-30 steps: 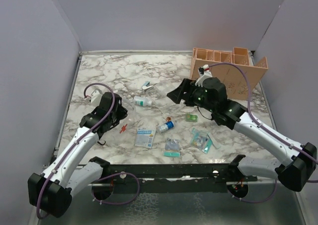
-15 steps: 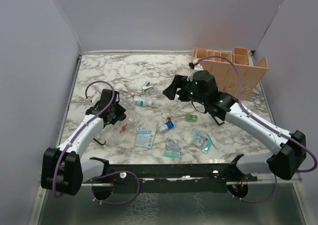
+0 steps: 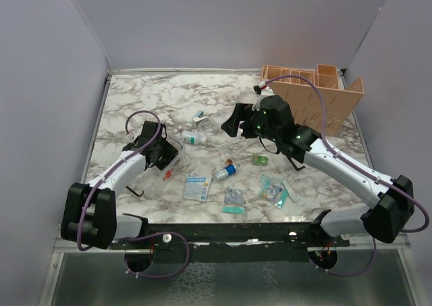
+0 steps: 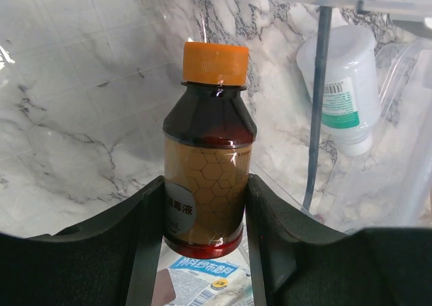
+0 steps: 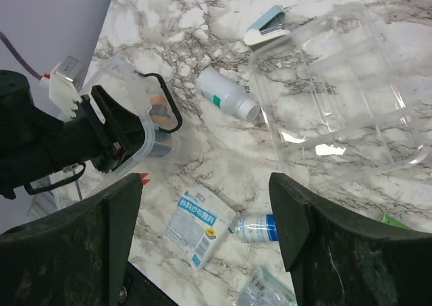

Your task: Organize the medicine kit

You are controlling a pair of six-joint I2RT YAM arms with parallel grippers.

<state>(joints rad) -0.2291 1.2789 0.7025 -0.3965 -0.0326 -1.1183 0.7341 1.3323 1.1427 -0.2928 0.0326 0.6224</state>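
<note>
One brown bottle (image 4: pixel 209 137), orange cap (image 4: pixel 216 61) leading, is clamped in the left claw (image 4: pixel 204 184) inside the clear kit (image 5: pixel 135 93) at the surface's (image 3: pixel 135 96) left. The kit's handle (image 5: pixel 172 113) side faces the white bottle (image 5: pixel 226 96). Right claw (image 5: pixel 204 184) gapes, empty.

Marble-pattern tabletop (image 3: pixel 142 93), white with grey-brown veins, fills the middle of the top view. Plain pale lilac-grey panels box it in on three sides: back wall (image 3: pixel 223 22) across the top, left wall (image 3: pixel 40 117) slanting down the left side, right wall (image 3: pixel 405 56) at upper right. Thin metal trim (image 3: pixel 182 70) along the tabletop's far edge. Bottom of frame: dull grey textured metal strip (image 3: pixel 236 289). Light even and diffuse, shadows soft, faint glare on the marble. Both wrist views show the same marble; left wall fills the right wrist view's upper-left corner.
</note>
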